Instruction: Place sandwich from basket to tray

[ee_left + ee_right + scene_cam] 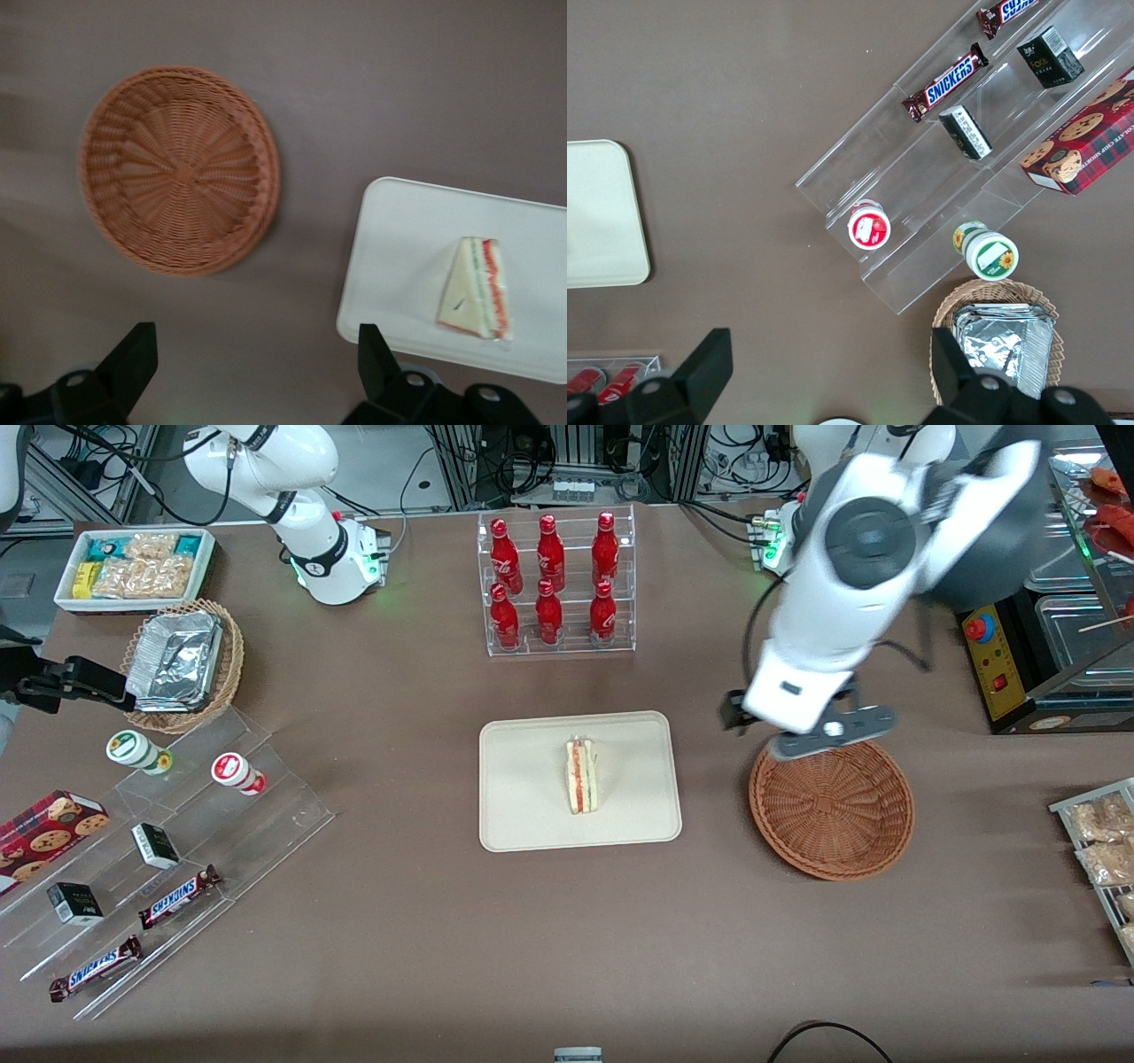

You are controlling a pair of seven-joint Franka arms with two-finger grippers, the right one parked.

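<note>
Now sandwich (582,776) on tray (532,815); open gripper (252,359) apart.

Brown cloth-covered table (399,939) fills the scene, evenly lit, soft shadows only. At twelve o'clock stands a clear acrylic rack (558,584) holding six red bottles (549,611); above it, past the table edge, metal framing and tangled black cables (576,460). At ten o'clock, a white box of snacks (133,568), and just below it a tan wicker basket (226,669) with foil containers (175,660). Eight o'clock: a stepped clear display (275,797) carrying two Snickers bars (177,896), small dark boxes and two cups. At two o'clock, a yellow control box (992,664) with a red button.
</note>
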